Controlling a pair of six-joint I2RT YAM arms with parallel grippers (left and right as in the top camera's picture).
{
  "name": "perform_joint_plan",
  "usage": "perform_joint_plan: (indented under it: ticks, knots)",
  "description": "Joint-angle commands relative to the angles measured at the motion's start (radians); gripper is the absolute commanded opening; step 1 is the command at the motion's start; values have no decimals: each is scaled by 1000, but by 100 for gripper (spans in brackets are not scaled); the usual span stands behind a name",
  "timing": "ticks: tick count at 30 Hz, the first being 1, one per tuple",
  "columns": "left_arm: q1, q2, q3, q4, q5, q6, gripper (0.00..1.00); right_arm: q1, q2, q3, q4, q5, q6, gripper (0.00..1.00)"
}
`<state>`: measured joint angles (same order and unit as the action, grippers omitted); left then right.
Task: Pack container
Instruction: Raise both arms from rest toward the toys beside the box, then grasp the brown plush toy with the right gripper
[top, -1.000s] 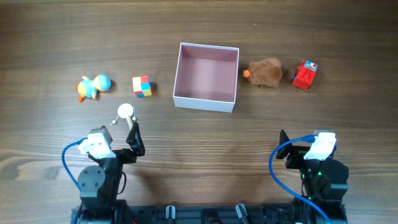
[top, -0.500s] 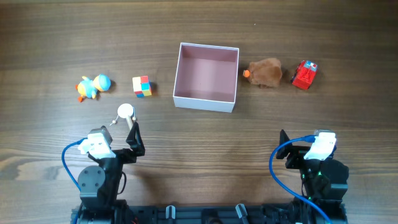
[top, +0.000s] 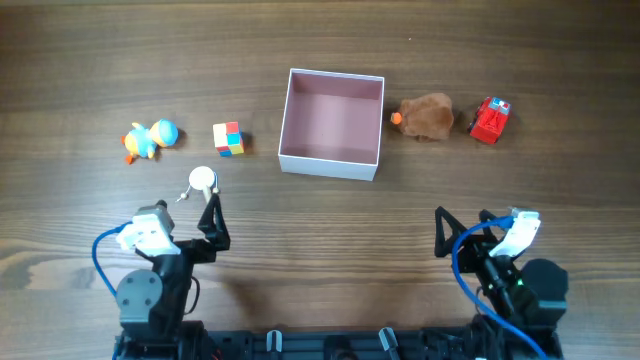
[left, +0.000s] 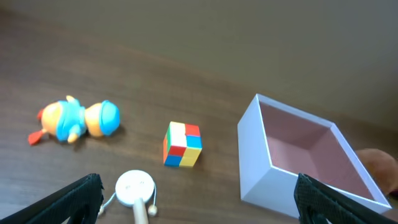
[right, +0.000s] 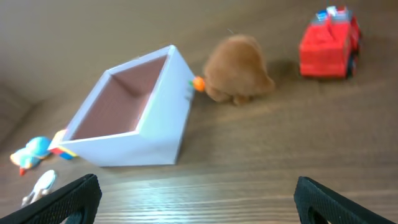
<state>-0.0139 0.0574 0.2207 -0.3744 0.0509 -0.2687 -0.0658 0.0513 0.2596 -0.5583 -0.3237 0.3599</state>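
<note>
The container (top: 329, 162), a square white box with a pale pink inside, stands empty at the table's middle back; it also shows in the left wrist view (left: 261, 171) and the right wrist view (right: 140, 140). A brown plush (top: 427, 116) and a red fire truck (top: 489, 120) lie to its right. A colour cube (top: 228, 139), a blue-orange duck toy (top: 150, 138) and a white rattle drum (top: 203, 180) lie to its left. My left gripper (top: 180, 222) is open and empty just short of the rattle (left: 135, 188). My right gripper (top: 478, 232) is open and empty, well short of the plush (right: 239, 69).
Bare wooden table lies between the two arms and in front of the container. The truck (right: 328, 43) is the rightmost toy. The duck (left: 74, 120) is the leftmost, with the cube (left: 182, 145) between it and the container.
The right arm has turned slightly to the left and shifted a little. The left arm has shifted slightly. The toys and the container have not moved.
</note>
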Motion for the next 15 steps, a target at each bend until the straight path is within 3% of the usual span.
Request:
perform_joint_plan:
  ticks: [1, 15]
  knots:
    - [-6, 149, 140, -59, 8, -9, 100, 3, 142, 203, -37, -3, -88, 100]
    - [-3, 995, 842, -327, -11, 33, 100, 3, 1080, 947, -544, 44, -178, 100]
